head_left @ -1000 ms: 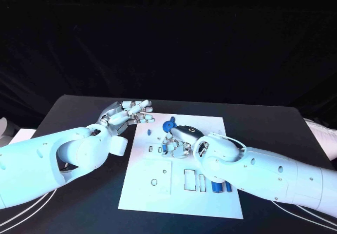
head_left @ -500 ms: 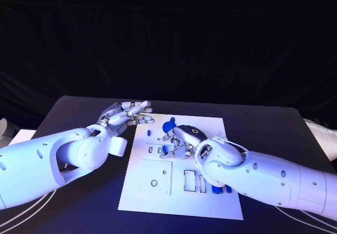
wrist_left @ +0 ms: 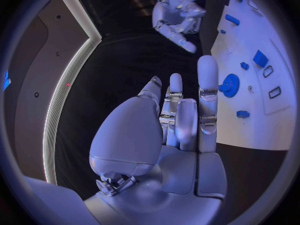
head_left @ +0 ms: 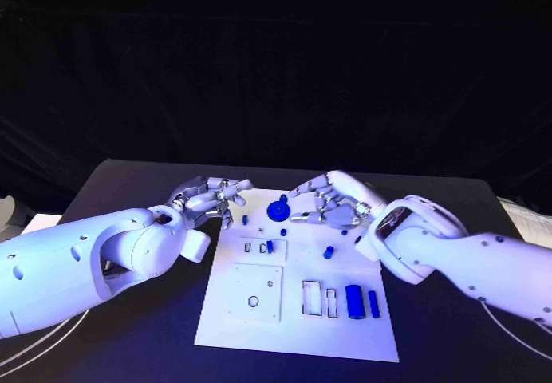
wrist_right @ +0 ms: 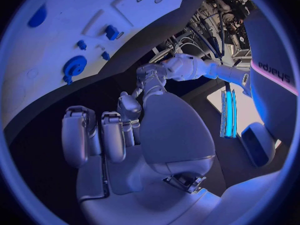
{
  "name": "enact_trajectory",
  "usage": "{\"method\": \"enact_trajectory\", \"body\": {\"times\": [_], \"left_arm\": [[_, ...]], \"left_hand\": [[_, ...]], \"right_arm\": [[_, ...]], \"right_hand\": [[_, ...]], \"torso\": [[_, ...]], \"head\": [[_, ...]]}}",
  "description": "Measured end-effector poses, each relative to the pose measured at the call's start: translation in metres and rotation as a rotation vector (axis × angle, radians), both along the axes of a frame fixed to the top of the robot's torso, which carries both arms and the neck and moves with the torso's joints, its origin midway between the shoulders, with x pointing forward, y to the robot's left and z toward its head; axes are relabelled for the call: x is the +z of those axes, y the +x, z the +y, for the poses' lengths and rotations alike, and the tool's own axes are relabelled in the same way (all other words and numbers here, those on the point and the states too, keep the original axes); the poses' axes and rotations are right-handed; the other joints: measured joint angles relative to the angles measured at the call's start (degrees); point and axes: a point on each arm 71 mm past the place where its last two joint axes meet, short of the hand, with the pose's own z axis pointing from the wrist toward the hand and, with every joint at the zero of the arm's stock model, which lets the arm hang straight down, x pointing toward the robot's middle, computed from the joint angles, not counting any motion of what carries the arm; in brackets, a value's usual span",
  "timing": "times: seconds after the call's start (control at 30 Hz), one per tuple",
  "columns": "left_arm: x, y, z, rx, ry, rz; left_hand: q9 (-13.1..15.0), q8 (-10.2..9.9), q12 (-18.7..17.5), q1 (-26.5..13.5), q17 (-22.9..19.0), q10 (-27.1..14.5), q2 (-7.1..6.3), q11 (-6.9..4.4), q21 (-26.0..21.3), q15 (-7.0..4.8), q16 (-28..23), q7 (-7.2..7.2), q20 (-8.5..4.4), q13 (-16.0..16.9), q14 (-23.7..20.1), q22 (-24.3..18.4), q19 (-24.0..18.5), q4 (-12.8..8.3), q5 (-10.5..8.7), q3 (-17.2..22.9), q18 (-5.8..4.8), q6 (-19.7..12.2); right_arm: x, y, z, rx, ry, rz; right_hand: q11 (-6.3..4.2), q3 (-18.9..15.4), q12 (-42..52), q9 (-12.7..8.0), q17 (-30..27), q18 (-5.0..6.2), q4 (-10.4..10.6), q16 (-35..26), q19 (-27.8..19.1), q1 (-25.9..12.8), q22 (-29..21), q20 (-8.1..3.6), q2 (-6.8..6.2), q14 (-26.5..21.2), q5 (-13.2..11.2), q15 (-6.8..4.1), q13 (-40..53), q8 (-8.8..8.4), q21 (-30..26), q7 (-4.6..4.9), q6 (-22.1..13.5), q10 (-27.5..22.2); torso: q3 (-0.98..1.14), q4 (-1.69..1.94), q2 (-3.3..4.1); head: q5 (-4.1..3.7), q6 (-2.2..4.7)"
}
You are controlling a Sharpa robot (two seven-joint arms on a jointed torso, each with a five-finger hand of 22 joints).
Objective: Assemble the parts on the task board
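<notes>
The task board lies flat on the black table, between the two arms. Both hands hang over its far end, one at each side.

Left hand: raised over the far left corner of the board, fingers loosely curled and apart, nothing between them. The left wrist view shows the palm bare and the fingers nearly straight, side by side, with the board off to their side.

Right hand: raised over the far right part of the board, fingers curled inward. The right wrist view shows the fingers folded toward the palm with nothing visible in them. Whether a small part is pinched at the fingertips cannot be told from the head view.

Parts: a round blue gear stands on the board between the two hands, just beside the right hand's fingertips and apart from the left hand. A small blue peg sits on the board on the near side of the right hand. Two long blue bars lie side by side near the right forearm, beside open rectangular slots. A small blue piece sits among the slots nearer the left hand.
</notes>
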Motion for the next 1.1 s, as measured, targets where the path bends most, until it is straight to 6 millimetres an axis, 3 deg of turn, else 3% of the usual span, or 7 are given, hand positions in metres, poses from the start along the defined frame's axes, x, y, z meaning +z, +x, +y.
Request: {"method": "enact_trajectory", "body": {"times": [0.07, 0.13, 0.2, 0.37, 0.57, 0.97, 1.1], "left_arm": [[-0.005, 0.001, -0.001, -0.029, 0.079, 0.034], [-0.011, 0.002, -0.003, -0.073, 0.188, 0.075], [-0.015, 0.002, -0.006, -0.113, 0.284, 0.105], [-0.015, 0.007, -0.012, -0.209, 0.581, 0.148], [-0.009, 0.017, -0.020, -0.251, 0.846, 0.157], [-0.007, 0.032, -0.045, -0.274, 1.060, 0.154], [-0.008, 0.036, -0.053, -0.289, 1.089, 0.154]], "left_hand": [[0.5, 0.9, 7.0, -2.3, 1.2, -2.2, -0.37, -0.02, 8.0, -0.23, 5.7, -0.34, -0.48, 6.3, -0.1, 8.8, 0.1, 1.8, 0.00, -1.2, -0.32, -0.3], [2.1, 3.5, 21.4, -4.9, 1.4, -4.1, 0.79, -0.46, 16.0, -0.42, 9.2, -0.76, -0.73, 20.1, 0.0, 17.8, -0.1, 3.9, 0.00, -2.4, -1.40, -0.3], [3.5, 5.8, 31.1, -7.9, 1.4, -4.8, 1.41, -0.69, 21.1, -0.57, 9.8, -0.94, -0.73, 29.8, 0.0, 24.2, -0.1, 4.8, -0.61, -3.9, -1.61, -0.3], [9.6, 13.8, 44.1, -11.4, 1.4, -3.4, 2.80, -1.62, 27.6, -1.33, 9.8, -2.76, -1.04, 43.2, 0.0, 32.9, 0.2, 5.0, -3.84, -8.2, -2.54, -0.1], [18.3, 22.3, 48.3, -12.0, 1.4, -2.5, 3.37, -2.32, 31.4, -1.89, 9.8, -3.70, -1.35, 48.1, 0.1, 37.0, 0.5, 5.1, -5.08, -12.3, -3.41, -3.7], [23.4, 26.7, 50.5, -16.0, 1.4, -1.3, 2.52, -3.14, 33.5, -2.30, 9.8, -4.70, -2.16, 51.0, 0.1, 37.0, 0.5, 5.1, -5.08, -15.5, -4.28, -5.1], [24.5, 27.5, 50.8, -15.1, 1.4, -1.1, 3.47, -3.35, 33.8, -2.30, 9.8, -4.60, -2.16, 51.3, 0.1, 37.0, 0.5, 5.1, -5.08, -15.5, -4.28, -5.9]], "right_arm": [[0.010, 0.007, -0.017, -0.035, 0.038, 0.026], [0.018, 0.013, -0.036, -0.077, 0.079, 0.055], [0.021, 0.016, -0.048, -0.107, 0.108, 0.078], [0.024, 0.022, -0.073, -0.170, 0.159, 0.127], [0.023, 0.026, -0.082, -0.200, 0.179, 0.153], [0.018, 0.029, -0.085, -0.215, 0.169, 0.184], [0.016, 0.030, -0.084, -0.216, 0.163, 0.193]], "right_hand": [[0.00, -0.3, 0.0, 0.0, 0.0, 0.00, -0.3, 0.0, 0.0, 0.2, 0.0, 0.00, 0.19, 0.0, 1.1, 0.00, -0.1, 0.00, 0.0, 0.00, 0.0, 0.0], [0.00, -0.3, 0.0, 0.1, 0.0, 0.00, -0.3, 0.0, 0.0, 0.2, 0.0, 0.00, 0.19, 0.0, 1.8, 0.00, -0.1, 0.00, 0.0, -0.18, 0.2, 0.0], [0.00, -0.3, 0.0, 0.1, 0.0, 0.00, -0.3, 0.0, 0.0, 0.4, -0.1, 0.00, 0.43, 0.0, 1.9, 0.00, -0.1, 0.00, 0.0, -0.21, 0.2, 0.0], [0.00, -0.6, 0.0, 0.1, 0.0, 0.00, -0.6, -0.3, 0.0, 0.5, -0.2, 0.00, 0.50, 0.0, 2.9, 0.00, -0.3, 0.00, -0.2, 0.00, 0.4, 0.0], [-0.20, -0.7, -0.4, 0.1, 0.0, 0.00, -0.7, -0.5, -0.2, 0.5, -0.4, -0.20, 0.95, 0.0, 3.2, 0.00, -0.7, 0.00, -0.3, 0.00, 0.4, -0.2], [-0.42, -0.9, -1.4, 0.0, 0.0, -0.01, -0.9, -0.9, -0.2, 0.5, -1.1, -0.20, 0.95, 0.0, 3.5, 0.00, -1.4, 0.00, -0.7, 0.00, 0.4, -0.4], [-0.42, -1.0, -1.4, 0.0, 0.0, 0.00, -1.0, -1.1, -0.4, 0.5, -1.3, -0.41, 0.95, 0.0, 3.5, 0.00, -1.5, 0.00, -0.9, -0.19, 0.6, -0.4]], "torso": [[0.03, -0.09, -0.21], [0.11, -0.22, -0.52], [0.21, -0.34, -0.81], [0.54, -0.73, -1.45], [0.99, -0.91, -2.07], [1.40, -1.03, -2.57], [1.41, -1.02, -2.59]], "head": [[0.08, -0.07], [0.20, -0.31], [0.34, -0.53], [0.88, -0.83], [1.41, -1.30], [2.24, -1.85], [2.30, -2.00]]}}
